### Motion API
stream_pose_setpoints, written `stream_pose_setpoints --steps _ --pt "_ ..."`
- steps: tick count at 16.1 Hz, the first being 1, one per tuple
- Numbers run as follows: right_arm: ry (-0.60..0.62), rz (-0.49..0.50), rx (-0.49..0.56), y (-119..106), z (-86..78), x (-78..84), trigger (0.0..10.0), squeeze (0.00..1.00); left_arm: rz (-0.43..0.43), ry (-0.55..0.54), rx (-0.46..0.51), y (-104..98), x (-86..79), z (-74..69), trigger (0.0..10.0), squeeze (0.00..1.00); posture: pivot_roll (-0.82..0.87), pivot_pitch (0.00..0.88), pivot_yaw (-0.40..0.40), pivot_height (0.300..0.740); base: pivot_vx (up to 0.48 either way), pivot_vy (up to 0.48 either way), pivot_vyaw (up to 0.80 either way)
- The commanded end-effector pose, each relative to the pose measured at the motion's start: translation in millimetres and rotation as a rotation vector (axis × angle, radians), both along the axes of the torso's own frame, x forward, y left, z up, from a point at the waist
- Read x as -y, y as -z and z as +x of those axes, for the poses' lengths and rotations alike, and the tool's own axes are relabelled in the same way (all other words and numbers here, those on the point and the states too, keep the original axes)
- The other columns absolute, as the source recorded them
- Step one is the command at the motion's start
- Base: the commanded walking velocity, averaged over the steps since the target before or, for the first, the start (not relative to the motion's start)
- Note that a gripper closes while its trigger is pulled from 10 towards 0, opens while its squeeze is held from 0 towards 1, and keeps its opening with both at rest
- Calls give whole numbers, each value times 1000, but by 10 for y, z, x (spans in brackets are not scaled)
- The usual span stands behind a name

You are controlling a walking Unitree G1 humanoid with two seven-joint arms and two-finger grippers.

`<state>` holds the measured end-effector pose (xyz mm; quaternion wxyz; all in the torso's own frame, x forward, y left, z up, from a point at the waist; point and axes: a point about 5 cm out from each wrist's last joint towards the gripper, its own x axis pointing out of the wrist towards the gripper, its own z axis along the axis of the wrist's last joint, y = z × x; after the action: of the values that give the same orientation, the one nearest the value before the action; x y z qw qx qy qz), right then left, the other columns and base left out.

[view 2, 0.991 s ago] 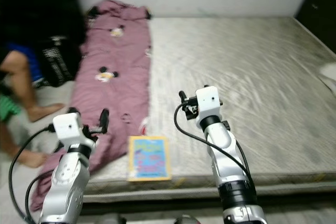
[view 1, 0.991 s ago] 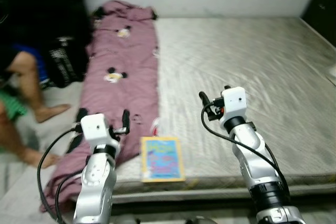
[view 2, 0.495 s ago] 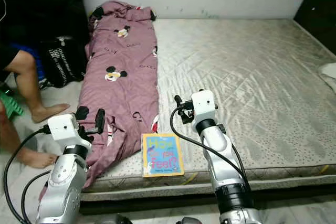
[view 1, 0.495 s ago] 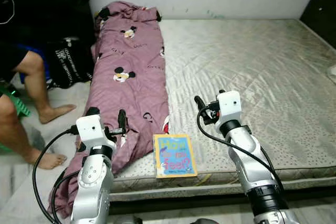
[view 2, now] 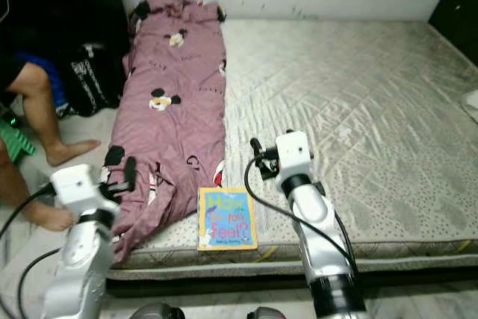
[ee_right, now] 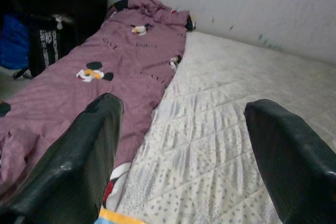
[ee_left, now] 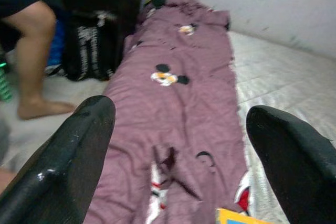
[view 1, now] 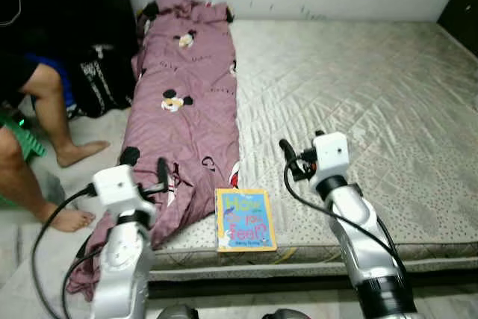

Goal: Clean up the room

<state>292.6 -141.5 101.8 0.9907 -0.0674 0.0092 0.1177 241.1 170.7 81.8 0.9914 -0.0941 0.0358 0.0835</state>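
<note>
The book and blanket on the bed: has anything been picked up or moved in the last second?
No. Only the camera and the grippers shifted. The book still lies at the mattress edge beside the purple blanket. The left gripper and right gripper stay open and empty above the bed.

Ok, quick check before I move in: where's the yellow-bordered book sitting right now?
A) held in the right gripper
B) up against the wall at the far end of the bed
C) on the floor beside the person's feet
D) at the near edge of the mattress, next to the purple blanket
D: the book lies flat at the mattress's near edge, beside the purple blanket, between the two open grippers.
</note>
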Motion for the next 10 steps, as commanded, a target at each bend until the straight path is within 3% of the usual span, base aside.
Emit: stream_pose_setpoints --steps 1,10 --pt "-10 0 -4 -16 -31 7 10000 0 0 -19 0 -45 -54 -19 10000 0 -2 65 -29 731 0 0 0" --pt "-19 -6 -28 -42 -55 40 10000 0 4 -55 23 -231 -151 28 10000 0 0 104 -39 621 0 0 0"
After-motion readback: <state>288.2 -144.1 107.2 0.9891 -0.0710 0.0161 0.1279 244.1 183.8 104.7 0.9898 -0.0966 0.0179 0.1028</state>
